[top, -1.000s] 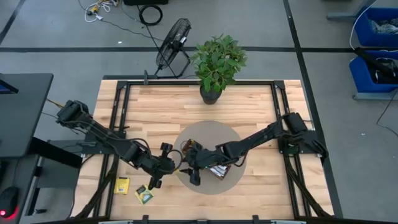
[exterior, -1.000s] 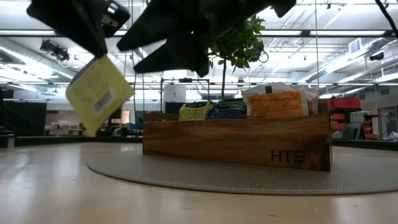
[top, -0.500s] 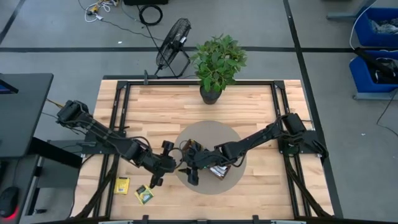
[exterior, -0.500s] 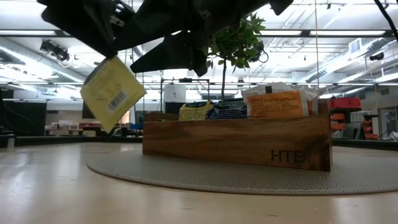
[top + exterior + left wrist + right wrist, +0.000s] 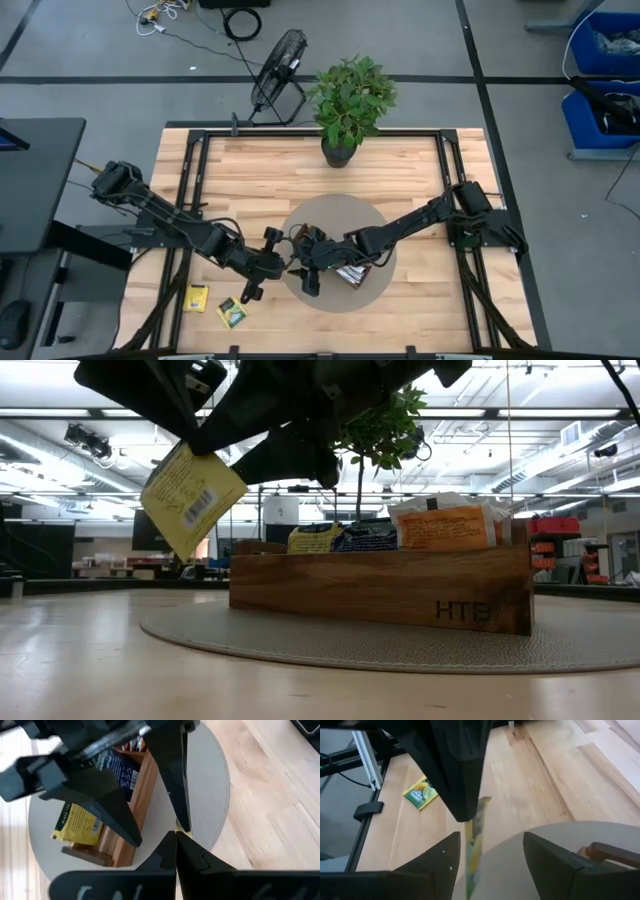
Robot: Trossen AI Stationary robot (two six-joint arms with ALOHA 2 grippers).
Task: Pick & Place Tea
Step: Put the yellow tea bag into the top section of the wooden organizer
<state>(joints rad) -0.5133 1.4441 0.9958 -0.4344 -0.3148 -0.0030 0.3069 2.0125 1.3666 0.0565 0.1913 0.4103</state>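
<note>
Your left claw (image 5: pixel 190 435) is clamped shut on a yellow tea sachet (image 5: pixel 192 499), holding it by its top edge so it hangs tilted in the air above the bench (image 5: pixel 290 180), just off the near-left edge of the round grey mat (image 5: pixel 345 215). From the right wrist view you see that same sachet edge-on, a thin yellow strip dangling from the left arm's dark fingers.

Your right claw (image 5: pixel 490 855) stands wide apart, one finger on each side of the hanging sachet, gripping nothing (whether either finger touches the packet cannot be told). In the high view the two claws meet tip to tip at the mat's left rim.

The wooden tray (image 5: pixel 380 588) sits on the mat, marked "HTB" on its side, with sachets standing upright in it: a yellow one (image 5: pixel 315 539), a dark navy one (image 5: pixel 363 537) and an orange-and-white one (image 5: pixel 445 525). The left wrist view shows the tray from above with a yellow packet (image 5: pixel 79 824) at one end and a navy one (image 5: pixel 119 770) beside it.

Two more sachets lie flat on the bare bench near its front-left corner, well apart from the mat: a yellow one (image 5: pixel 197 297) and a yellow-and-green one (image 5: pixel 233 315). A potted plant (image 5: pixel 347 105) stands at the far edge of the bench.
</note>
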